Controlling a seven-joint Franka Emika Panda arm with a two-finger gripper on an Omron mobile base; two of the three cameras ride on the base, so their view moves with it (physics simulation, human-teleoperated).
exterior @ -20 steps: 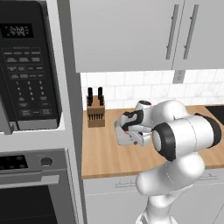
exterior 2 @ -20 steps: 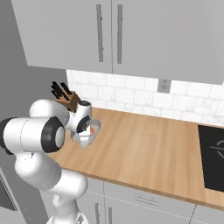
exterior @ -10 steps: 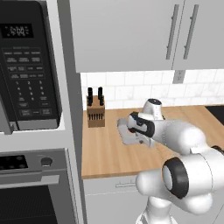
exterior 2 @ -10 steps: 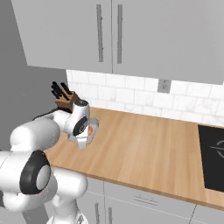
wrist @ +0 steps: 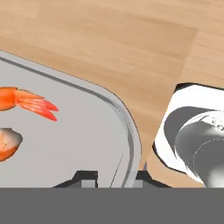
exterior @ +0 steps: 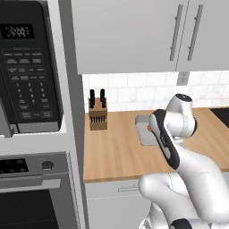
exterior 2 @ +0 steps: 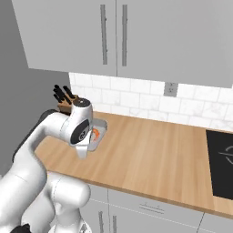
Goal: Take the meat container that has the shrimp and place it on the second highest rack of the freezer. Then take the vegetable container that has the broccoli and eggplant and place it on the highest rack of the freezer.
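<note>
Since the earlier frames: arm swung from a folded pose with its big joint foremost into a longer reach over the counter; tray shifted away from the knife block, the block unmoved on the wood.

Gripper (wrist: 117,176) — jaws nearly closed, pinched on the raised rim of the meat container (wrist: 87,144), one tip inside the wall, the other outside it. Grip seen at the near corner of the tray, right at the rounded bend of the rim. Cannot tell whether the tray has left the counter.

Shrimp (wrist: 22,111) lying on the grey tray floor, well to the left of the jaws and ahead of them, tail fan pointing toward the rim. Orange speck of it also visible beside the wrist in the right base view (exterior 2: 95,134).

Meat container (exterior: 145,132) flat on the wooden counter (exterior: 112,152), partly covered by the forearm in the left base view; in the right base view (exterior 2: 101,129) just beyond the hand. Bare wood directly outside the jaws, past the rim.

Knife block (exterior: 98,115) against the tiled wall — well apart from the jaws, beyond the tray's far side. Microwave (exterior: 27,71) and oven (exterior: 33,188) in the column farther off on that side. Upper cabinets (exterior 2: 113,36) overhead. Dark cooktop (exterior 2: 220,161) at the far end of the counter, well away from the grip.
</note>
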